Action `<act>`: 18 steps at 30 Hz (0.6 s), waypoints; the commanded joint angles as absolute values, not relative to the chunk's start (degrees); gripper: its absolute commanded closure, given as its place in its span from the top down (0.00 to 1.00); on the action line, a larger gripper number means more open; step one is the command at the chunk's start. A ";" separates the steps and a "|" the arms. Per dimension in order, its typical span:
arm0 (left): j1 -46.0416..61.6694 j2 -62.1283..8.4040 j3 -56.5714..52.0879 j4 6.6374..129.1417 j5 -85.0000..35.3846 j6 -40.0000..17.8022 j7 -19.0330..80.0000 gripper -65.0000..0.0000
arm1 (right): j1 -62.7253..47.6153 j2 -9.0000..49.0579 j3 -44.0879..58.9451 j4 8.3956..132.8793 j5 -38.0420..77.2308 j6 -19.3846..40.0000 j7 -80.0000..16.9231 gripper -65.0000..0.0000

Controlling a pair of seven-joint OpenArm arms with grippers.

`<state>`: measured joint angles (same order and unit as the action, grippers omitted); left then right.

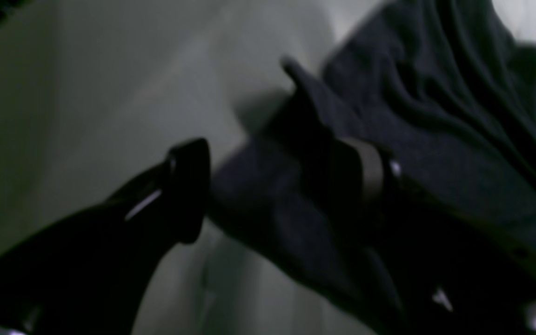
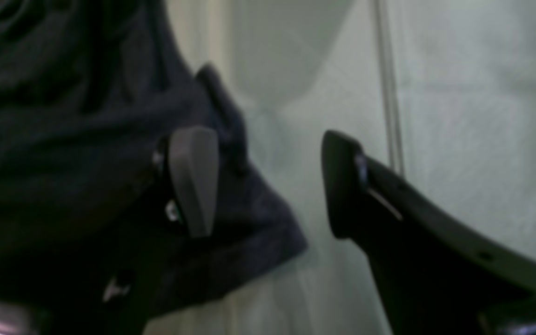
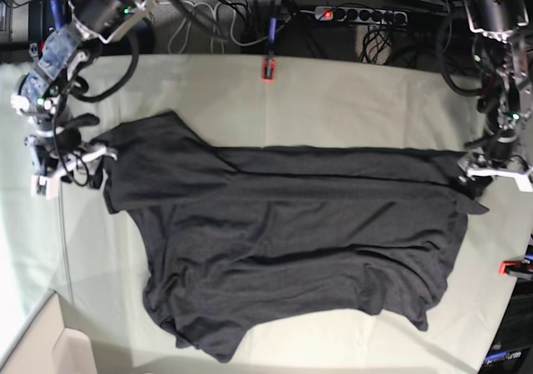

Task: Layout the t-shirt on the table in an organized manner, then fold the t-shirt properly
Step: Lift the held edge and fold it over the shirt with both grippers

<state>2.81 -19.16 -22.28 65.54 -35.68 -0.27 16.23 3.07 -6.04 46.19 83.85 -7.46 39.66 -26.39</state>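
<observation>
The dark charcoal t-shirt [image 3: 291,224] lies spread across the pale grey-green table [image 3: 350,99], plain side up, with no print showing. Its lower part is rumpled. My right gripper [image 3: 98,159] is at the shirt's left edge. In the right wrist view it [image 2: 268,186] is open, with one grey pad [image 2: 193,181] against the fabric [image 2: 63,116] and a shirt edge reaching into the gap. My left gripper [image 3: 470,174] is at the shirt's right edge. In the left wrist view it [image 1: 277,186] is open, with a fold of fabric [image 1: 435,93] between the jaws.
Red clamps sit at the far table edge [image 3: 267,70] and the right edge [image 3: 514,267]. A power strip [image 3: 358,13] and cables lie behind the table. A cardboard box [image 3: 50,349] stands at the lower left corner.
</observation>
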 commanded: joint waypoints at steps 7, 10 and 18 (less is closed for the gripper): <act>-0.13 -19.47 -22.55 59.47 -35.65 -0.31 14.99 0.60 | 1.45 -6.73 46.11 85.23 -6.46 40.00 -25.01 0.56; -0.75 -19.56 -22.55 57.63 -35.65 -0.31 14.99 0.60 | 1.01 -6.73 46.37 85.23 -6.46 40.00 -25.01 0.56; -4.09 -19.65 -22.55 51.47 -35.65 -0.31 14.90 0.35 | -0.57 -6.46 46.20 84.88 -6.55 40.00 -24.84 0.56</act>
<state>-3.84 -18.98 -22.44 51.09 -35.68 -0.21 14.83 -0.54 -6.92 46.26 83.96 -7.51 39.62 -26.15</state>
